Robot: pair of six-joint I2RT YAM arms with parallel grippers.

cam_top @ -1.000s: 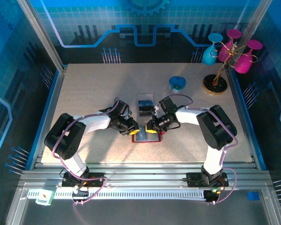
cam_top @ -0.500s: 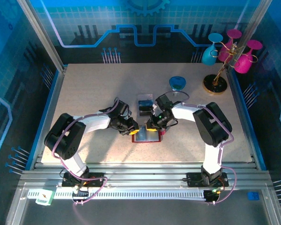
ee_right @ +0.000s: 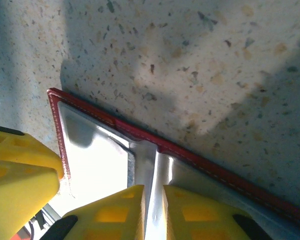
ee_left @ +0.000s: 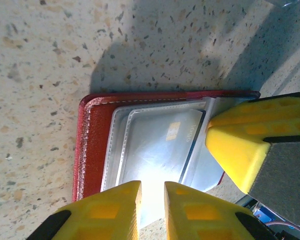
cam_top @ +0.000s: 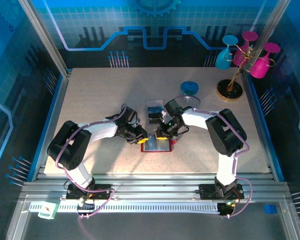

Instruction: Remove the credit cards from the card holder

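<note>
The red card holder (cam_top: 157, 146) lies open on the table between my two grippers. Its grey see-through pockets (ee_left: 140, 150) hold a pale credit card (ee_left: 162, 142) with a gold chip. My left gripper (cam_top: 142, 136) (ee_left: 151, 189) stands over the holder's left edge, jaws almost shut, nothing between them. My right gripper (cam_top: 162, 134) (ee_right: 153, 192) is shut on a thin shiny upright leaf (ee_right: 160, 165) beside the red rim (ee_right: 190, 156); whether it is pocket or card I cannot tell. The right gripper's yellow finger (ee_left: 250, 140) sits near the middle of the holder's back edge.
A clear tray (cam_top: 155, 112) with something dark in it stands just behind the holder. Farther back right are a blue bowl (cam_top: 190, 88) and a gold rack (cam_top: 231, 85) hung with blue and pink glasses. Bare speckled table lies left and front.
The right arm's wrist and elbow have swung left and back, with its gripper staying near the middle of the holder's back edge. The left arm and the holder have not moved.
</note>
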